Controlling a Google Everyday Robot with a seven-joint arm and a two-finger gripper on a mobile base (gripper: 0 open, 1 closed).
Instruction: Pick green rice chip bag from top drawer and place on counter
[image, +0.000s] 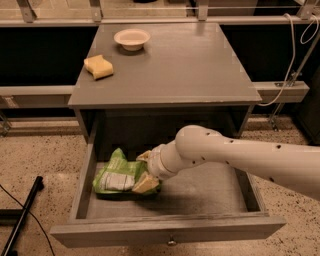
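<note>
The green rice chip bag (117, 176) lies crumpled in the left half of the open top drawer (170, 234), its white label facing up. My gripper (145, 171) reaches down into the drawer from the right on a white arm. Its two pale fingers (145, 184) stand apart on either side of the bag's right end, one behind it and one in front, and look open around it. The bag still rests on the drawer floor. The counter (185, 65) is the grey cabinet top above the drawer.
A yellow sponge (98, 67) and a small white bowl (132, 38) sit on the counter's left and back. A black pole (22, 215) lies on the speckled floor at the left. A shelf rail and cable (290, 80) are at the right.
</note>
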